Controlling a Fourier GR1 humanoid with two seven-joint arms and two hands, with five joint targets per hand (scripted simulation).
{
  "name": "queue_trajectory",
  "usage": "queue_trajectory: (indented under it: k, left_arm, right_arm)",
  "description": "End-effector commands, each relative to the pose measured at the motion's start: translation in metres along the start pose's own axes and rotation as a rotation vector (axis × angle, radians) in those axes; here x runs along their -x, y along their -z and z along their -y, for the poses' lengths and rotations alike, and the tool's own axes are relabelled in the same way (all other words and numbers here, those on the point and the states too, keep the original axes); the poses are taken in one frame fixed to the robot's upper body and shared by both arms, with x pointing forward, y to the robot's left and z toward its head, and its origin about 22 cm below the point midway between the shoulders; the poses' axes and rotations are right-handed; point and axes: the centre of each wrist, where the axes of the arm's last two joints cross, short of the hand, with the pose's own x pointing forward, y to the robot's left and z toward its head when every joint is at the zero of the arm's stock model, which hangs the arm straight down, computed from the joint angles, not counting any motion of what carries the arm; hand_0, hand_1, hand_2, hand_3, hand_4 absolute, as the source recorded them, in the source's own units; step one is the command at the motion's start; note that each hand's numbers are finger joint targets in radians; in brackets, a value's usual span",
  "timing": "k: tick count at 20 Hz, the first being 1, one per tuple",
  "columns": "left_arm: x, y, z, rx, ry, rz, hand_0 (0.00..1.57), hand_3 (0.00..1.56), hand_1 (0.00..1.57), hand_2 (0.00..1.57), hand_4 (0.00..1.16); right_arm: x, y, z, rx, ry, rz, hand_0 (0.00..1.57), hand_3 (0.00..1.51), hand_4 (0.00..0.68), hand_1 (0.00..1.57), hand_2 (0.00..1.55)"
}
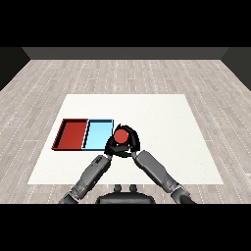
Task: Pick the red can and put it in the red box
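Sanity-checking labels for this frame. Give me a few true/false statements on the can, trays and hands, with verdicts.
1. The red can is already inside the red tray. False: it sits right of both trays, enclosed by black fingers, just past the light blue tray.
2. The red tray lies left of the light blue tray. True.
3. The right hand is curled round the red can. True.
4. The left hand rests far out at the table's left edge. False: it is close against the can's left side.
5. Both trays hold cans. False: neither tray shows anything in it.
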Motion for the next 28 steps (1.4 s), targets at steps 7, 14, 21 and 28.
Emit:
queue_trajectory:
  k: [7,14,21,28]
  left_arm:
    - [0.0,-0.002,-0.007,-0.2,0.108,-0.019,0.61,0.0,0.61,0.63,0.61]
    - [0.002,0.01,0.018,-0.232,0.125,-0.08,1.51,1.39,1.51,1.47,0.88]
    - [-0.003,0.006,0.008,-0.304,0.146,-0.014,1.57,1.41,1.57,1.52,0.96]
    - [-0.011,0.014,0.007,-0.327,0.168,0.021,1.57,1.45,1.57,1.53,1.12]
  right_arm:
    - [0.009,-0.001,-0.012,-0.034,-0.021,0.001,1.47,1.37,0.629,1.47,1.45]
    - [-0.005,0.01,-0.01,-0.027,0.006,-0.013,1.55,1.38,0.614,1.55,1.47]
    - [-0.006,0.01,-0.01,-0.018,0.038,0.003,1.43,1.38,0.618,1.43,1.44]
    - [0.001,0.0,-0.013,-0.058,0.004,-0.006,0.0,0.0,0.0,0.0,0.0]
